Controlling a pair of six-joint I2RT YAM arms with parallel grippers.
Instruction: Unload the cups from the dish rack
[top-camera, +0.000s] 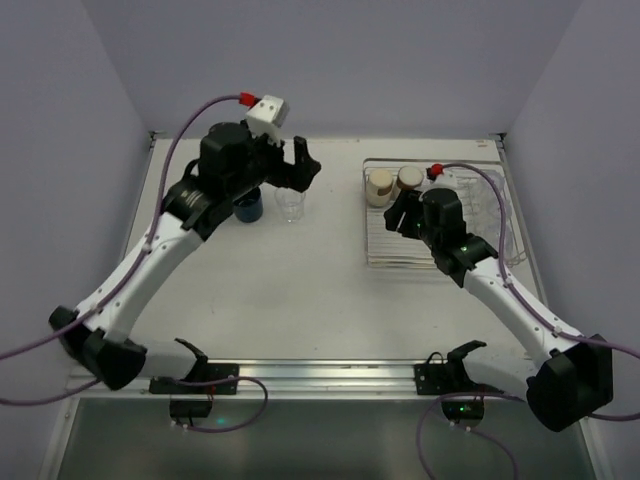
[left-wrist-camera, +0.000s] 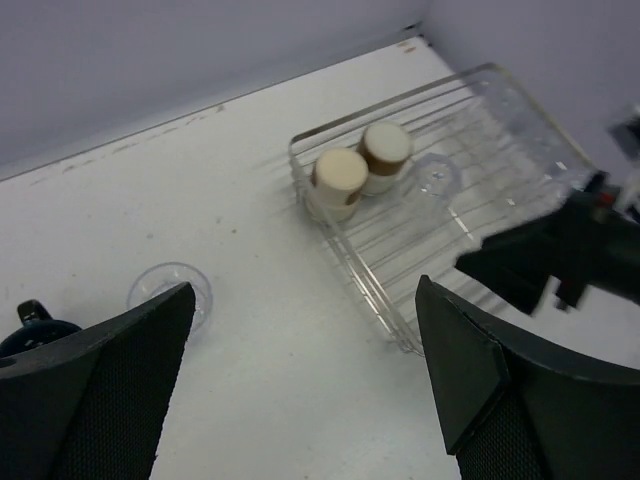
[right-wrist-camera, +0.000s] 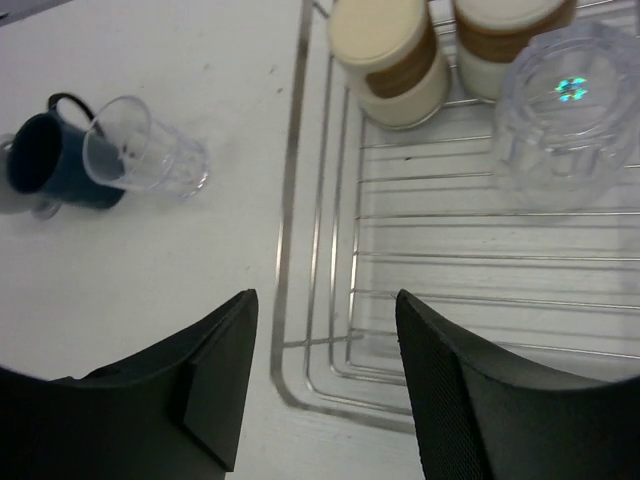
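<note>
Left pincer (left-wrist-camera: 300, 385) and right pincer (right-wrist-camera: 330, 390) both gape, empty. The silver wire dish rack (right-wrist-camera: 286, 200) holds two cream-topped brown cups (right-wrist-camera: 385, 45) (right-wrist-camera: 505, 40), some clear glass tumblers (right-wrist-camera: 565, 110); leftward on the tabletop (right-wrist-camera: 150, 270), another tumbler (right-wrist-camera: 145, 155), one navy mug (right-wrist-camera: 50, 165).

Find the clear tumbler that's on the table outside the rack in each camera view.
Top external: tumbler at upper centre, left of the dish rack.
Left wrist: lower left.
Right wrist: upper left.
Shared landmark: the navy mug right beside it, on its left in all three.
</note>
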